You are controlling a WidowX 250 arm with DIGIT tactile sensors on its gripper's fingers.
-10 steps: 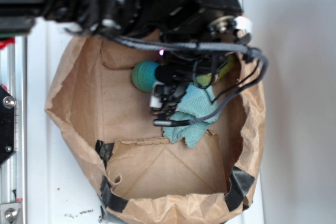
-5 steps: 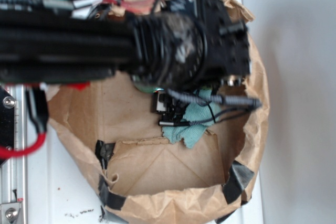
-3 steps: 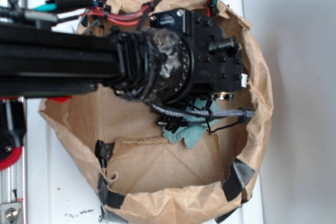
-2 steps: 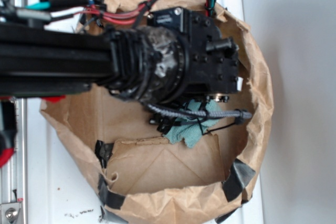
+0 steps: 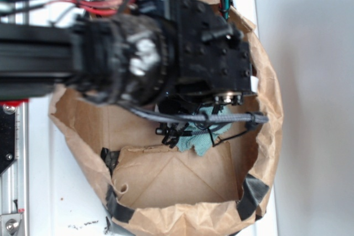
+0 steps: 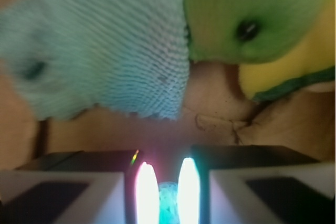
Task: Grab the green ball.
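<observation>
In the wrist view the light blue-teal cloth, with a fine ribbed surface, fills the upper left, ahead of my gripper (image 6: 164,192). The lime-green plush toy (image 6: 252,19) lies against its right side. My fingers (image 6: 68,192) stand nearly together with a narrow lit gap; only a blurred teal patch shows in it, and the ball is not between them. In the exterior view the black arm (image 5: 166,53) hides the gripper, ball and plush inside the brown paper bag (image 5: 265,136).
A light blue-teal cloth (image 5: 202,136) lies on the bag's floor under the arm's cables (image 5: 221,119). The bag's crumpled walls ring the space, with black tape (image 5: 251,192) at the front corners. A metal rail (image 5: 11,164) runs along the left.
The arm has swung across the top of the bag and now covers the ball and plush, which showed in the exterior view two seconds ago. It looks larger and blurred now.
</observation>
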